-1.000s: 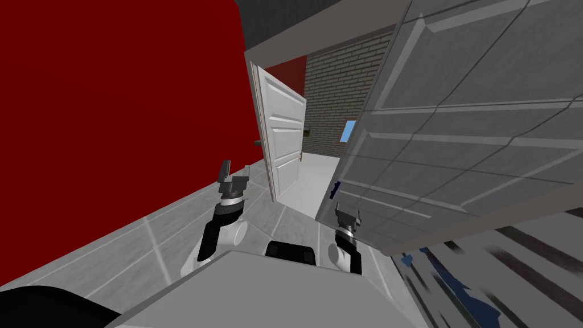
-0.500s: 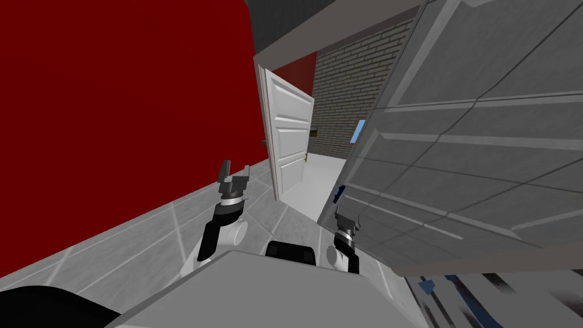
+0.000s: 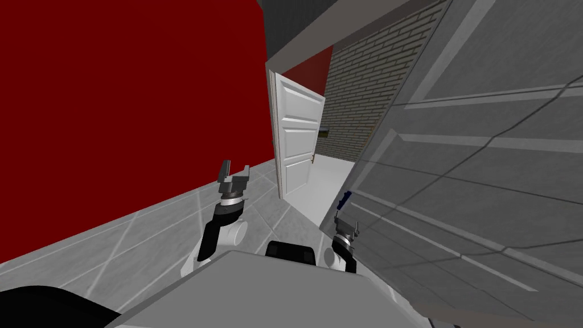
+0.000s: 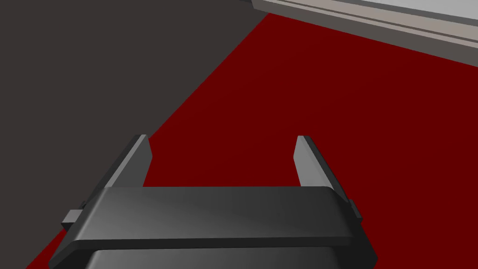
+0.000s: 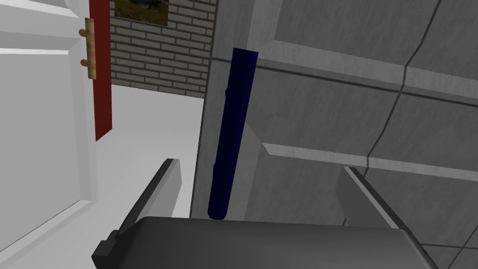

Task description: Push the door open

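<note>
Slippage is looming as the main hazard: the right gripper [image 5: 260, 166] is standing released, holding nothing, and pointing at the dark blue handle [image 5: 233, 130] on the free edge of the grey door [image 5: 354, 116], which is hanging ajar close ahead. Pushing this near the edge is risking a finger snagging the handle or sliding off into the gap. The left gripper [image 4: 223, 140] is idling, fingers spread, facing the red wall [image 4: 326, 93].
</note>
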`<state>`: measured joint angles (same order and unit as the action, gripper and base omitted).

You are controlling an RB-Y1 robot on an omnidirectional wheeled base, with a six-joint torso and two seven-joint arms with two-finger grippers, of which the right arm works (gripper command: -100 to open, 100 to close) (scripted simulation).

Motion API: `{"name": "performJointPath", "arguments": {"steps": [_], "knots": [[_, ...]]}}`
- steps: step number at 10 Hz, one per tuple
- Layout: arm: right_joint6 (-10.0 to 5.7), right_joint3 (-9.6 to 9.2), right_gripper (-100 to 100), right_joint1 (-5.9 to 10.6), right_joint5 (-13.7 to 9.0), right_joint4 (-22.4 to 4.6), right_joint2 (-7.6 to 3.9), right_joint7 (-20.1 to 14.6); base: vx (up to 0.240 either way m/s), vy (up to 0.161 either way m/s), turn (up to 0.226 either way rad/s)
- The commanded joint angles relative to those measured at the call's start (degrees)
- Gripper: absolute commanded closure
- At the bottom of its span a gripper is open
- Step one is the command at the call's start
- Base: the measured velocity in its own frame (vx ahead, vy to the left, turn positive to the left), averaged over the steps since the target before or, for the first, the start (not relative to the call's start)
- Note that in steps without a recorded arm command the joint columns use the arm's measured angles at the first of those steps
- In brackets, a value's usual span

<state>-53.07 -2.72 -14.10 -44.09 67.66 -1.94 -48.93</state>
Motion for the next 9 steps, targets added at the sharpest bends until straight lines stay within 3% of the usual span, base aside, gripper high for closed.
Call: {"name": "performJointPath", "arguments": {"steps": [1, 7, 8, 9], "knots": [[-0.48, -0.06, -100, 0.33, -1.2, -1.6, 0.43, -1.1, -0.006, -0.138, 0.212], [-2.56, -0.39, -100, 1.48, -5.8, -7.9, 2.89, -5.4, -0.014, -0.107, 0.247], [-2.24, -0.29, -100, 1.58, -5.4, -7.3, 2.62, -4.8, -0.020, -0.057, 0.022], [-2.36, -0.12, -100, 1.69, -5.6, -7.8, 1.07, -5.3, 0.073, -0.072, 0.010]]}}
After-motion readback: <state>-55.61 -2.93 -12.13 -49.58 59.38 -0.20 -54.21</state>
